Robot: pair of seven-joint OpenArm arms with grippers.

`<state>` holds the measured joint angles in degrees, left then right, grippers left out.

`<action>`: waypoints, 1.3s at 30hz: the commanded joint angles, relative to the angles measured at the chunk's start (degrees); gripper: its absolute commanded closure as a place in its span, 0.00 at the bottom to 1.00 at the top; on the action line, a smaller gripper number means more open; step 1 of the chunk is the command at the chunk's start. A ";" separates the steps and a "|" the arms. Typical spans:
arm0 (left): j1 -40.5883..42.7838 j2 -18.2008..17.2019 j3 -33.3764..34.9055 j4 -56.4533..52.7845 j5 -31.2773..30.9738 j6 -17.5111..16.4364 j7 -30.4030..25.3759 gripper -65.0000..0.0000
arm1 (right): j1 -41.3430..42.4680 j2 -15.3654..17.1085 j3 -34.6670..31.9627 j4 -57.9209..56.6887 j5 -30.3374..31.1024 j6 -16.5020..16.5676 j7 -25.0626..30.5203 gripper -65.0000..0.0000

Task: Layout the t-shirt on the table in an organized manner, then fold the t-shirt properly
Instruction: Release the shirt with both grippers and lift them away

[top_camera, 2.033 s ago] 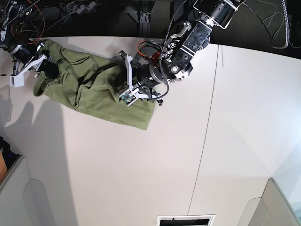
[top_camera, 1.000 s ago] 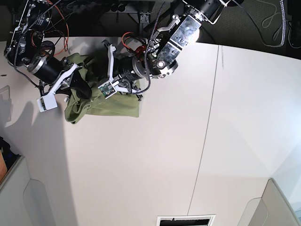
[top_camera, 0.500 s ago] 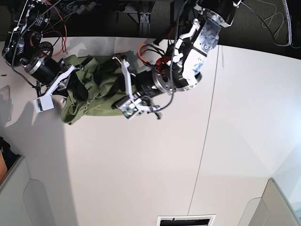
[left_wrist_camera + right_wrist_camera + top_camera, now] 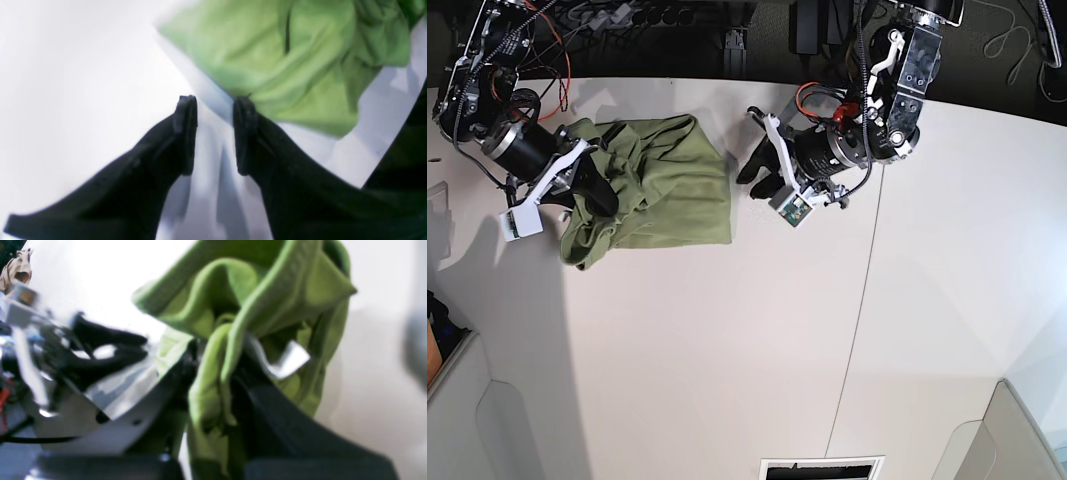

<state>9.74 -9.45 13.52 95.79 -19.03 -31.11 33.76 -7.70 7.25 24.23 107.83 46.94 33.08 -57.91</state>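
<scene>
Soft olive-green cotton t-shirt (image 4: pixel 652 185), crumpled into deep rounded folds, bunched at the far left of the smooth matte white tabletop (image 4: pixel 757 340). Right gripper (image 4: pixel 213 373), black and wedge-shaped, clenched on a thick gathered ridge of that cloth. Left gripper (image 4: pixel 215 133), tapered black fingers parted and holding nothing, just beside the shirt's straight edge.

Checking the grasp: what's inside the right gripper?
The right gripper is shut on a bunched fold of the t-shirt. The pads' contact faces are covered by cloth.
</scene>
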 commanded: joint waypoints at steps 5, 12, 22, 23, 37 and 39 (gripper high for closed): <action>-0.85 2.19 -0.04 -3.89 -1.07 -1.77 -2.71 0.71 | 0.72 0.33 -0.90 1.01 0.37 0.83 1.57 1.00; -1.16 3.91 -0.04 -4.04 -1.36 -1.75 -2.69 0.71 | 0.72 0.33 -8.13 1.01 -5.33 1.22 3.56 1.00; -1.16 3.87 -0.04 -4.04 -1.29 -1.73 -2.67 0.71 | 0.74 0.55 -21.64 1.03 -13.57 1.18 5.46 0.56; -1.16 3.87 -0.04 -4.04 -1.29 -1.73 -2.67 0.71 | 0.98 0.52 -22.73 1.03 -13.55 1.20 5.44 0.56; -1.33 3.69 -4.57 -4.04 -3.80 -5.35 -1.79 0.71 | 5.70 0.50 -26.51 3.80 -12.72 0.63 5.44 0.56; -1.51 3.69 -6.67 -4.02 -7.08 -7.34 -0.39 0.71 | 6.56 0.48 -26.49 4.52 -12.24 0.15 5.44 0.56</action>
<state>8.97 -5.89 6.79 90.96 -24.97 -37.12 34.59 -2.11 7.62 -2.31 111.28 33.58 33.06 -54.02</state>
